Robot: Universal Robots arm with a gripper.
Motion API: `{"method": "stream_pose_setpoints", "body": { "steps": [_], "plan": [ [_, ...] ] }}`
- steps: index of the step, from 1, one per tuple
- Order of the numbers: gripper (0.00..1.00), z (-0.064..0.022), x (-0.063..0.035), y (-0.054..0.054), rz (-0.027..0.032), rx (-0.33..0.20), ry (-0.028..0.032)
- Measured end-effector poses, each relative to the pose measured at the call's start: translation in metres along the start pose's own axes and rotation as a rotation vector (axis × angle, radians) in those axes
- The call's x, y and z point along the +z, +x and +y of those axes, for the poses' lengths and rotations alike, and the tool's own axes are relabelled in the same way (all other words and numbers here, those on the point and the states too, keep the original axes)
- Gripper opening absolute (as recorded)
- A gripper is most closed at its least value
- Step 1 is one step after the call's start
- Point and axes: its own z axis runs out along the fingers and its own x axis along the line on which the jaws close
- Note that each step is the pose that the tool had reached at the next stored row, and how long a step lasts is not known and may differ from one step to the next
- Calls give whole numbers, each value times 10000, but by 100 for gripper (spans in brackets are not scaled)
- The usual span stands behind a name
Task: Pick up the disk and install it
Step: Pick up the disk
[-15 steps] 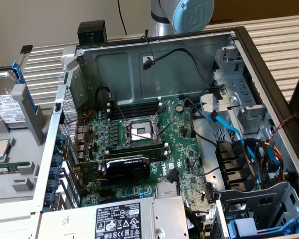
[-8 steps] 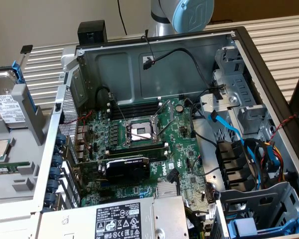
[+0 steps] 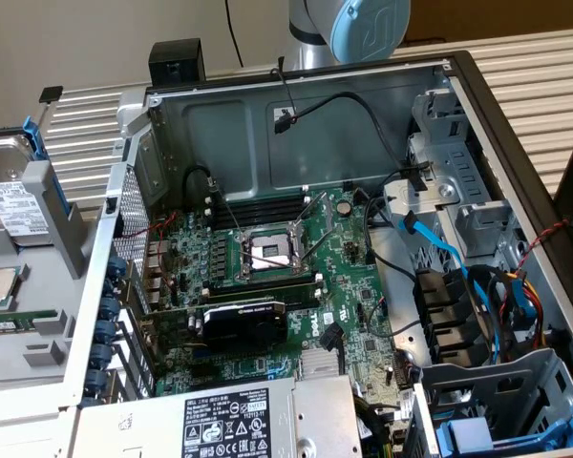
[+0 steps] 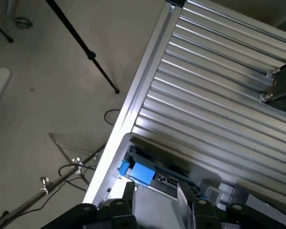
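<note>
The disk (image 3: 11,202) stands upright in a grey holder (image 3: 55,215) at the exterior view's left, outside the open computer case (image 3: 296,286). It is silver with a white label and a blue carrier along its far edge. The robot arm (image 3: 358,29) hangs above the case's back wall, with its gripper over the disk's holder. In the wrist view my gripper (image 4: 157,193) is open, with its two dark fingers (image 4: 129,192) apart and nothing between them. Beyond the fingers lies a blue part (image 4: 139,172) by a grey metal edge; it is the disk's carrier.
The case holds a motherboard with an open processor socket (image 3: 267,253), a graphics card (image 3: 244,320), a power supply (image 3: 224,425) and drive bays with blue cables (image 3: 477,286). A small processor chip (image 3: 0,284) lies below the disk. The slatted aluminium table (image 4: 219,95) ends at a floor with tripod legs (image 4: 86,52).
</note>
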Motion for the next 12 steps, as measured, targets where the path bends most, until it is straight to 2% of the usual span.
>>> {"method": "stream_pose_setpoints", "body": {
  "steps": [12],
  "plan": [
    [48,0,2,0,82,-2195,-33]
  ]
}}
